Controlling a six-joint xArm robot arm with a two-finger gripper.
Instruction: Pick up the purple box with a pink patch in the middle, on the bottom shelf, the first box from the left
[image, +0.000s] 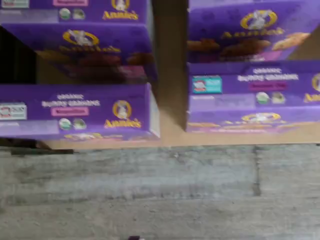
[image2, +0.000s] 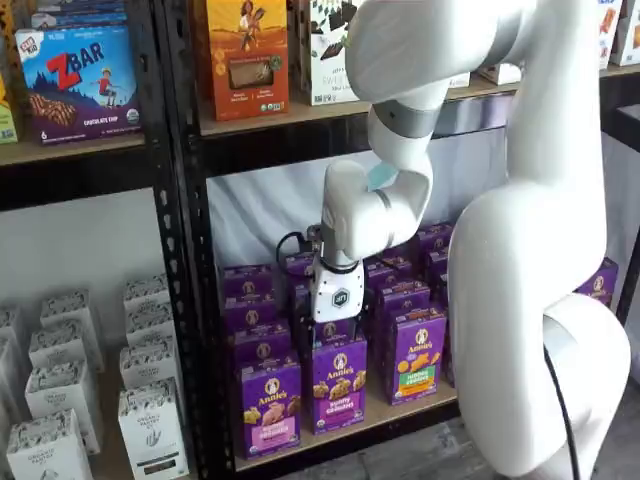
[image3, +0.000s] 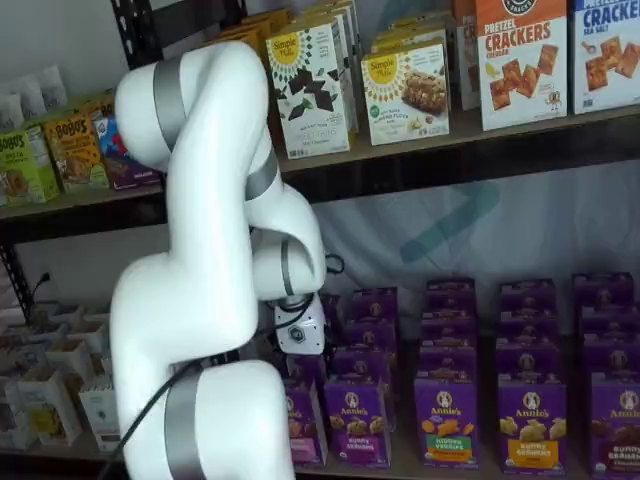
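The purple box (image2: 268, 405) with the pink patch stands upright at the front of the bottom shelf (image2: 400, 415), leftmost in its row. In a shelf view it is partly hidden behind the arm (image3: 303, 425). The wrist view shows its top face with a pink label (image: 80, 107), across a gap from another column. My gripper (image2: 334, 333) hangs above the front boxes, slightly right of the purple box and apart from it. Its black fingers blend into the boxes behind, so no gap shows. Nothing is in them.
A purple box with a yellow-lettered patch (image2: 340, 385) and one with a green-and-orange patch (image2: 418, 355) stand to the right. More purple boxes fill the rows behind. A black post (image2: 190, 300) stands left of the row, with white boxes (image2: 150, 425) beyond it. Grey floor (image: 160, 195) lies before the shelf.
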